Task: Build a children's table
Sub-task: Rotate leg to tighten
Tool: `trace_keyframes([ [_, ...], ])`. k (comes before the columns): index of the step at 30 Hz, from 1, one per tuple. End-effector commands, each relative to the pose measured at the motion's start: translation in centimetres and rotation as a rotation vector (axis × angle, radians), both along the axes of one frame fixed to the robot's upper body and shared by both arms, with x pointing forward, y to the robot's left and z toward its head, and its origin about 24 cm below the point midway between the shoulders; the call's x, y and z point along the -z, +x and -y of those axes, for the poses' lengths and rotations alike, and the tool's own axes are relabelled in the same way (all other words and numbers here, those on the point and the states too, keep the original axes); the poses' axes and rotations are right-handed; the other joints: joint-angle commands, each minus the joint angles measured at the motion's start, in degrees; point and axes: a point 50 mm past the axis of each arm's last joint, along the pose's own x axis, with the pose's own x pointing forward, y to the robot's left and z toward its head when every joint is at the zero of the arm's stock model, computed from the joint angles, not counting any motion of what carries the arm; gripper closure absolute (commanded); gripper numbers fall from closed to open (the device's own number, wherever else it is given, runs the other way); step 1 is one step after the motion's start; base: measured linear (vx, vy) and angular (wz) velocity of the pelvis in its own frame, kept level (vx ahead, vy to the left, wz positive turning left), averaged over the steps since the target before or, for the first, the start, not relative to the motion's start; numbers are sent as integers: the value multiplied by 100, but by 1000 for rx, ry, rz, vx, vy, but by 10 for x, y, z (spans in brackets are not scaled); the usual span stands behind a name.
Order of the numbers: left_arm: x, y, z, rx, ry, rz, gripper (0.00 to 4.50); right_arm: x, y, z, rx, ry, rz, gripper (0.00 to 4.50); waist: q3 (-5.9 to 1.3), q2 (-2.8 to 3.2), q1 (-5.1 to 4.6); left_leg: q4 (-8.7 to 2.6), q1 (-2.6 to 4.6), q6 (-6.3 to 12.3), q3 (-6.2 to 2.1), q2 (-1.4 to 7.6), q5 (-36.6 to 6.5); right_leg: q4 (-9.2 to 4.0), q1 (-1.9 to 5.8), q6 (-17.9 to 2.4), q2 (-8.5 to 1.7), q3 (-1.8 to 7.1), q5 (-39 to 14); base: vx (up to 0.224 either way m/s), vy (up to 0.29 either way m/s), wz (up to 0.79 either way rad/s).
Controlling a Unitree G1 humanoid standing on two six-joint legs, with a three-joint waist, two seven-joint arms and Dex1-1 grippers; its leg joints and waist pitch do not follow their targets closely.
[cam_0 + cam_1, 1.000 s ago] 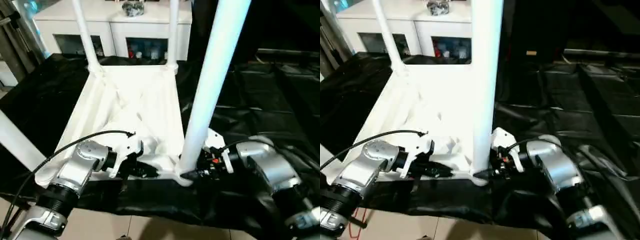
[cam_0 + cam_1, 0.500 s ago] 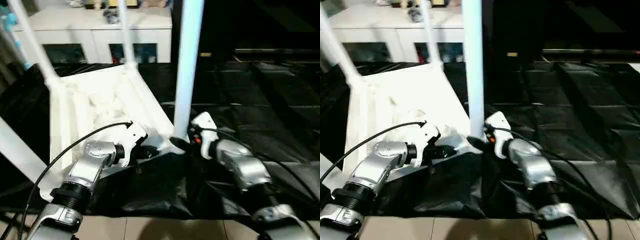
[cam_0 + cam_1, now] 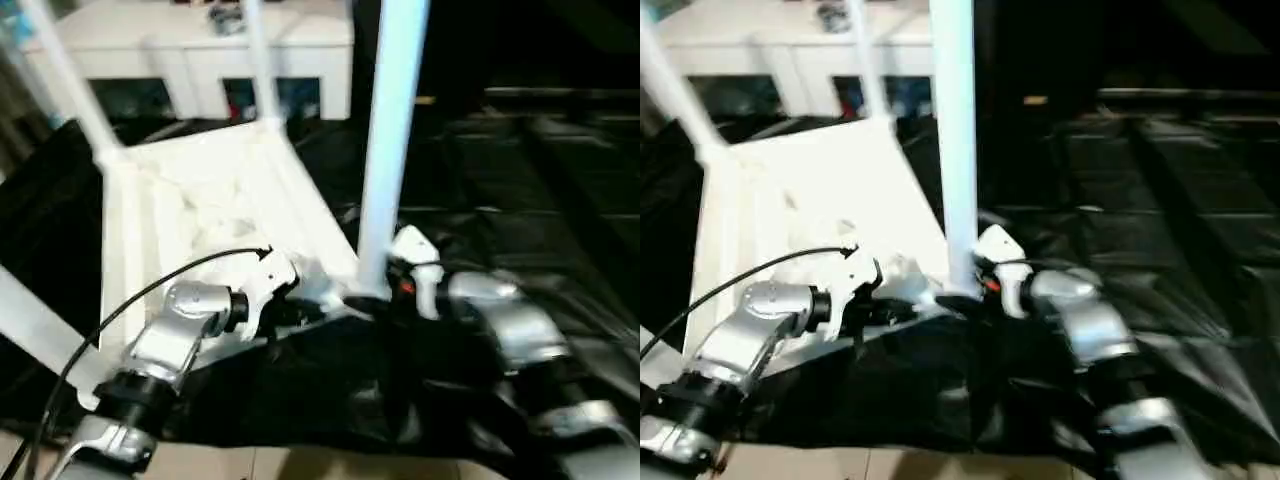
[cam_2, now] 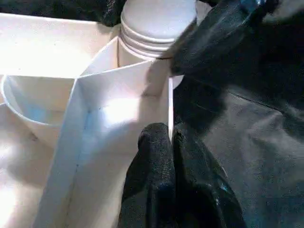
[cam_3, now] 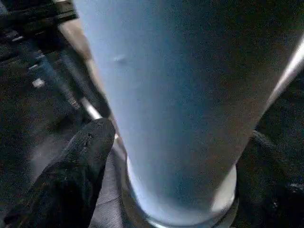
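Item: children's table, upturned. Tabletop, ribbed underside up, lies on black sheeting at centre-left of the frame. Legs stand in the corner sockets; the nearest leg rises at centre.

Left gripper: fingers clenched together against the tabletop's near rim.

Right gripper: at the foot of the nearest leg, fingers either side; grasping or released, cannot tell.

White cabinet, upper left.
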Motion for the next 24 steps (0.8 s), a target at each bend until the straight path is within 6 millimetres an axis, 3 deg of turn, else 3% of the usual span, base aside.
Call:
trace_keyframes([
  [1,-4,-6,12,99,-45,-3,450,-1,-19,-21,-266,33,-32,72,-371,-61,36,-226,-2,812,23,89,-100,-261,363,-1636,-289,228,844,0,0,0],
  [2,-5,-7,10,129,-38,-8,450,-4,-21,-16,-312,19,-40,72,-356,-66,103,-221,-3,892,29,106,-115,-264,341,-1639,-292,221,773,0,0,0],
  [4,-6,-8,8,149,-33,-12,450,-5,-23,-13,-339,10,-46,72,-351,-47,138,-226,22,866,25,127,-238,-267,320,-1651,-293,219,596,0,0,0],
  [9,-8,-9,0,211,4,-34,450,-10,-25,-3,-432,-31,-81,72,-289,-57,175,-302,45,480,19,148,-911,-358,305,-1489,-308,237,-475,0,0,0],
  [10,-8,-8,-1,213,5,-34,450,-11,-25,-3,-439,-33,-84,99,-290,-55,177,-306,40,419,15,146,-932,-365,310,-1444,-312,241,-559,0,0,0],
  [13,-9,-5,-3,210,16,-26,450,-12,-26,-4,-453,-42,-87,111,-305,-61,188,-299,36,371,14,135,-816,-356,309,-1406,-307,247,-482,0,0,0],
  [19,-9,-3,-4,177,4,-10,450,-8,-30,-6,-454,-39,-103,152,-332,-65,221,-266,22,450,19,123,-558,-313,317,-1455,-300,244,-76,0,0,0],
  [23,-7,-4,-5,158,0,-8,450,-6,-32,-6,-439,-32,-108,180,-326,-68,227,-272,20,444,17,123,-635,-325,319,-1437,-305,239,-177,0,0,0],
  [24,-7,-4,-5,149,-2,-6,450,-5,-32,-5,-434,-32,-108,180,-326,-28,231,-272,22,429,12,123,-647,-324,316,-1424,-307,239,-206,0,0,0],
])
